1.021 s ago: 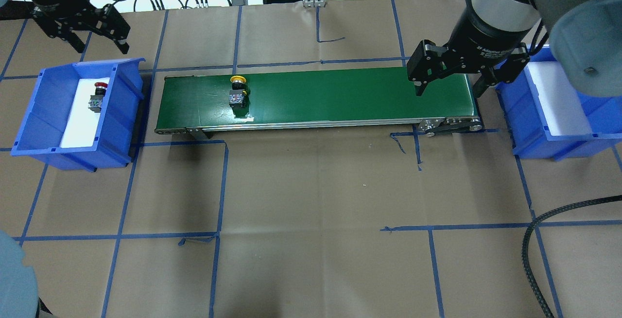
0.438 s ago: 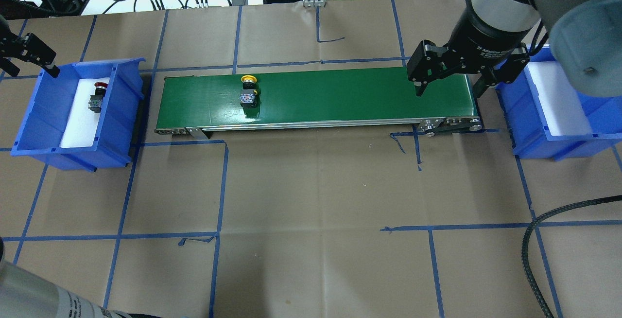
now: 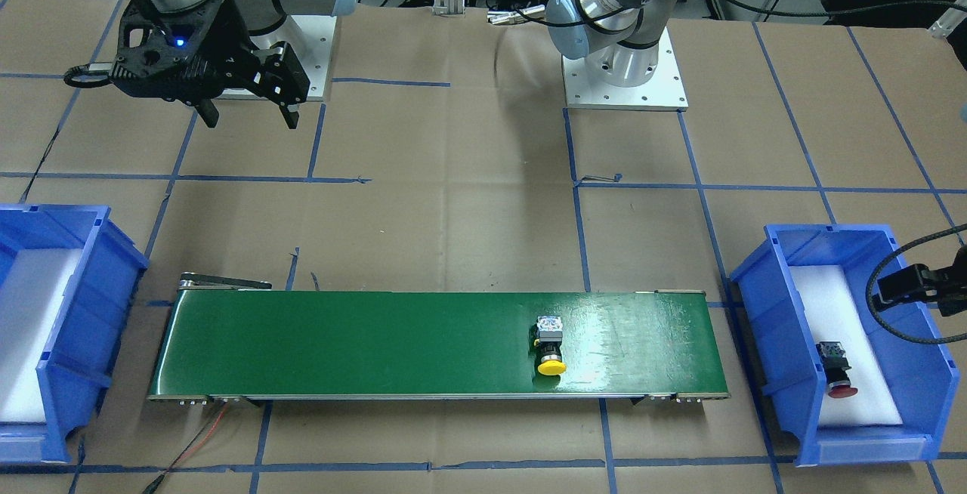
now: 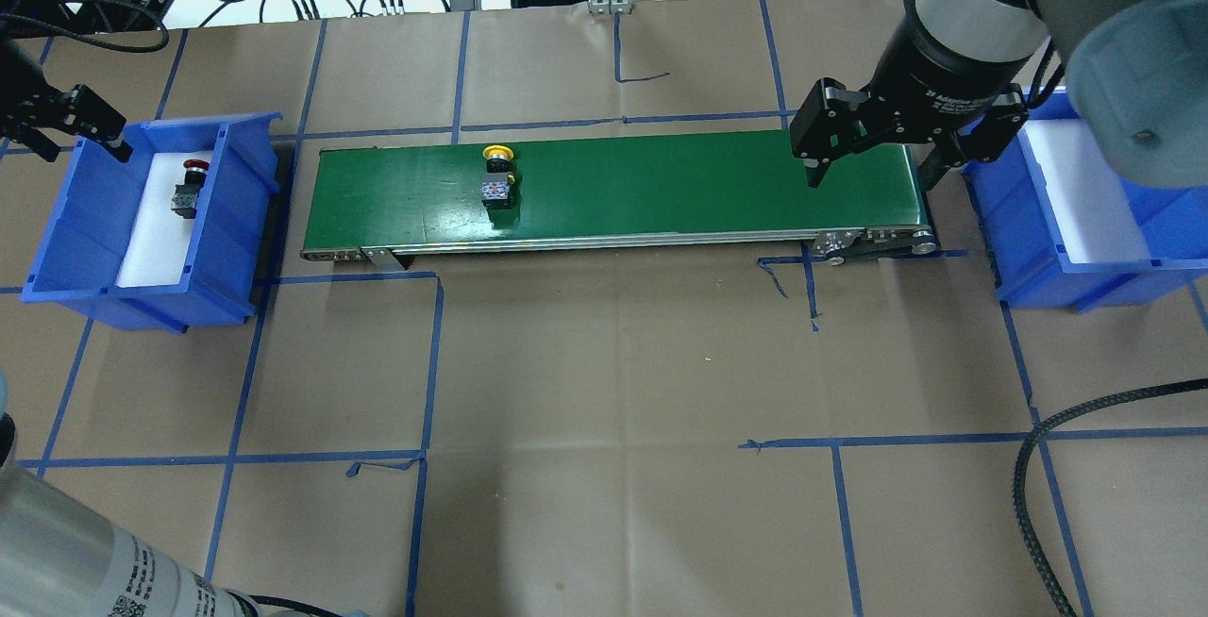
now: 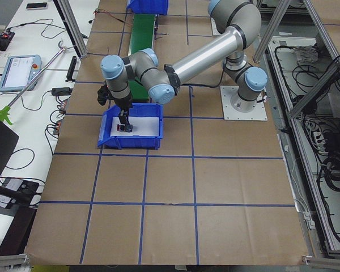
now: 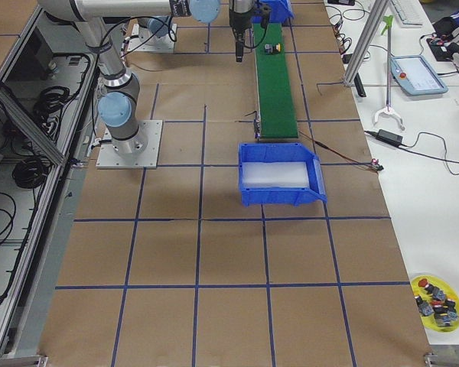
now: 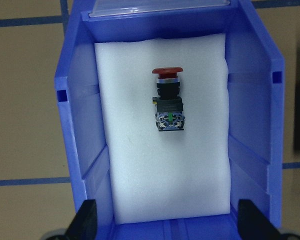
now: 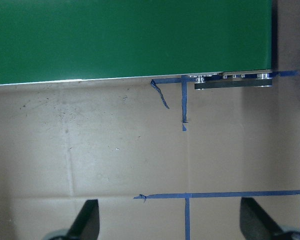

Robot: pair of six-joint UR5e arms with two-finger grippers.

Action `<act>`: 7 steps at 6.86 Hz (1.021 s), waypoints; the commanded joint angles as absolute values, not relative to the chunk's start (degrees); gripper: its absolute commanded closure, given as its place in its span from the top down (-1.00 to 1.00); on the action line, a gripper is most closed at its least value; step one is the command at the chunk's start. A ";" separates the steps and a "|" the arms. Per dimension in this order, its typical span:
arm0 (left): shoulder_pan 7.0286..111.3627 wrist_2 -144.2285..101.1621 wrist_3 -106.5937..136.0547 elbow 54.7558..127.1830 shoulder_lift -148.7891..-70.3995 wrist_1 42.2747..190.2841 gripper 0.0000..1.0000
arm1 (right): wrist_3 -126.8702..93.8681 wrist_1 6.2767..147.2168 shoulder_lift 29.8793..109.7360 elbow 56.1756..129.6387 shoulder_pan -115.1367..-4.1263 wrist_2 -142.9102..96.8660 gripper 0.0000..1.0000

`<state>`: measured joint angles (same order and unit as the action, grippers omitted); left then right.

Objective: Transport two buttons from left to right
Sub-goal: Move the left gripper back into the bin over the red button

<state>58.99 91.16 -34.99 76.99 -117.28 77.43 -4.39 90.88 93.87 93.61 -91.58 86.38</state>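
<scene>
The yellow button (image 4: pixel 496 174) lies on its side on the green belt (image 4: pixel 661 183), toward the nine o'clock end. The red button (image 7: pixel 169 100) rests on foam in the left bin (image 4: pixel 226 240), at nine o'clock from the belt. I reckon the second pickup is in hand: the left end effector (image 7: pixel 169 215) hovers above it, spread, and needs a straight drop onto the black collar. The right end effector (image 4: pixel 870 169) hangs spread at the belt's three o'clock end. The worktop (image 4: pixel 613 362) is brown paper with a grid of blue tape.
</scene>
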 commanded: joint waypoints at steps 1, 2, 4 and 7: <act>59.59 91.14 -34.89 79.17 -119.62 72.88 0.98 | -4.48 90.88 93.87 93.60 -91.58 86.40 1.00; 59.68 91.14 -34.89 81.71 -120.05 69.12 0.98 | -4.48 90.88 93.87 93.60 -91.58 86.31 1.00; 59.68 91.14 -35.16 84.80 -121.63 65.23 0.99 | -4.40 90.88 93.61 93.69 -91.58 86.31 1.00; 60.29 91.14 -34.98 84.90 -124.71 61.44 0.98 | -4.31 90.88 93.52 93.69 -91.58 86.40 1.00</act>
<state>60.00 91.14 -35.02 84.77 -123.86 62.55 -4.39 90.91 93.59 93.65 -91.58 86.37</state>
